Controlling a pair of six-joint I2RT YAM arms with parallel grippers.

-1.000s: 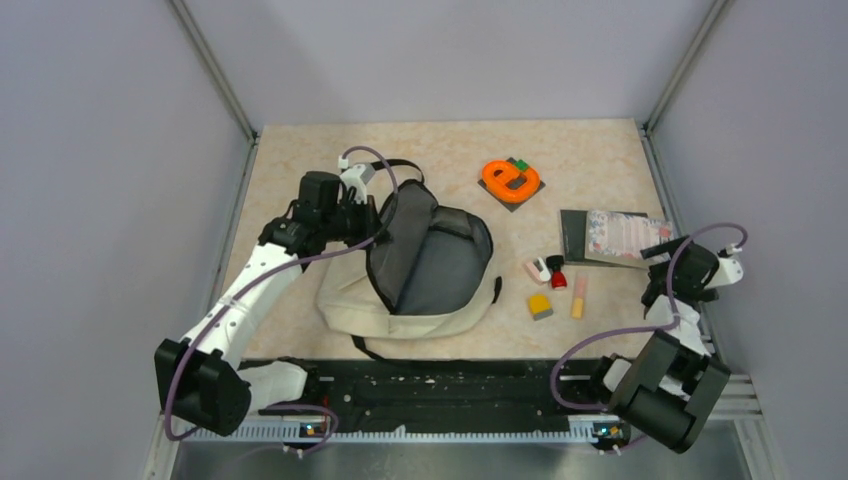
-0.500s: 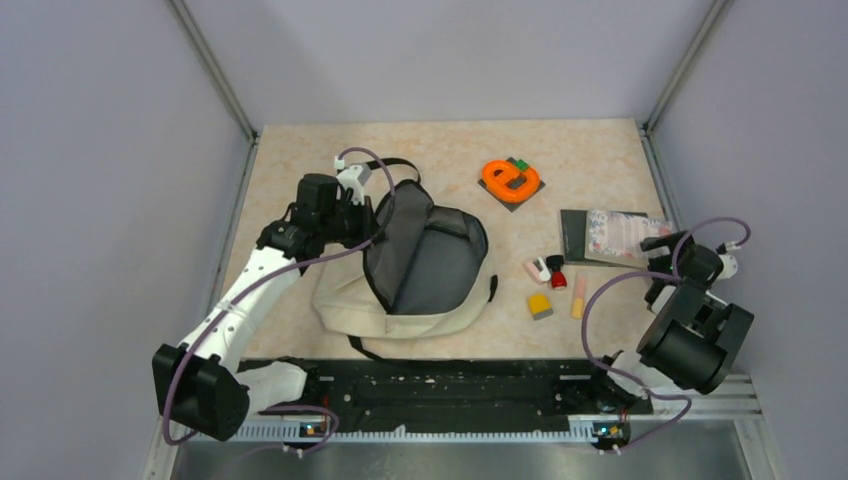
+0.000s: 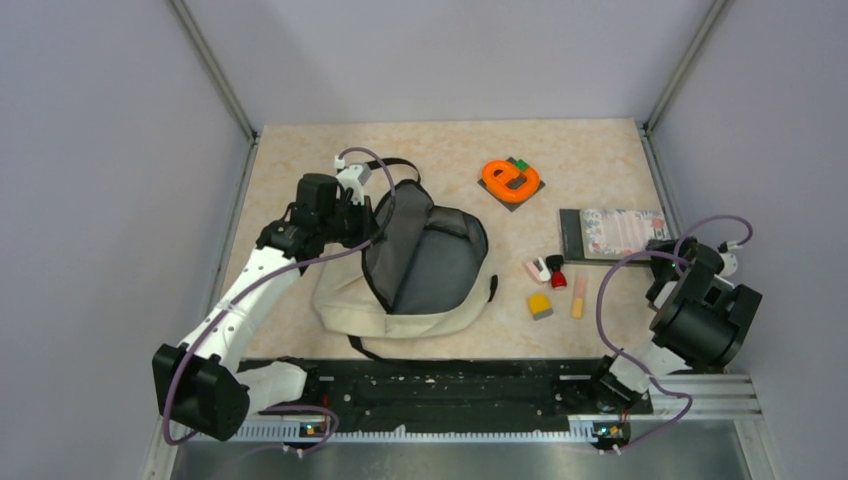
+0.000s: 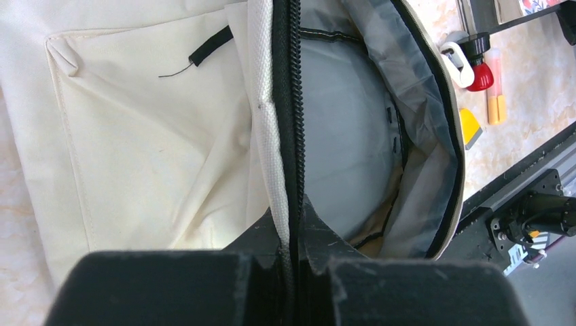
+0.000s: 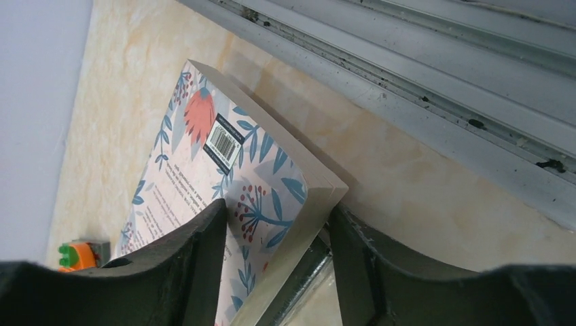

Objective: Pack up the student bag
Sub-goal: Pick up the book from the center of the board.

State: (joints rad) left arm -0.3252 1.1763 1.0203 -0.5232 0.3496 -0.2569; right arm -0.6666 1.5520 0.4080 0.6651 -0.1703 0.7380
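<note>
The student bag [image 3: 400,312] is a beige backpack lying left of the table's middle, unzipped, with its grey lining [image 3: 432,262] showing. My left gripper [image 3: 365,216] is shut on the bag's upper rim; in the left wrist view the black zipper and white edge tape [image 4: 268,129] run between its closed fingers [image 4: 291,224], holding the mouth open. My right gripper [image 3: 664,250] is open at the right edge. Its jaws straddle the near corner of a floral-covered book [image 5: 204,156], with a gap on the right-hand side. The book [image 3: 625,231] lies on a black notebook [image 3: 572,236].
An orange letter toy [image 3: 508,178] on a dark plate sits at the back. A red-and-white small item [image 3: 548,268], a yellow block [image 3: 540,304] and an orange stick [image 3: 578,296] lie between the bag and the book. A metal rail [image 5: 441,81] runs beside the book.
The right arm's elbow has swung up and to the right while its gripper stayed at the book's corner. The book still lies on the notebook. The left gripper has held the bag's rim throughout.
</note>
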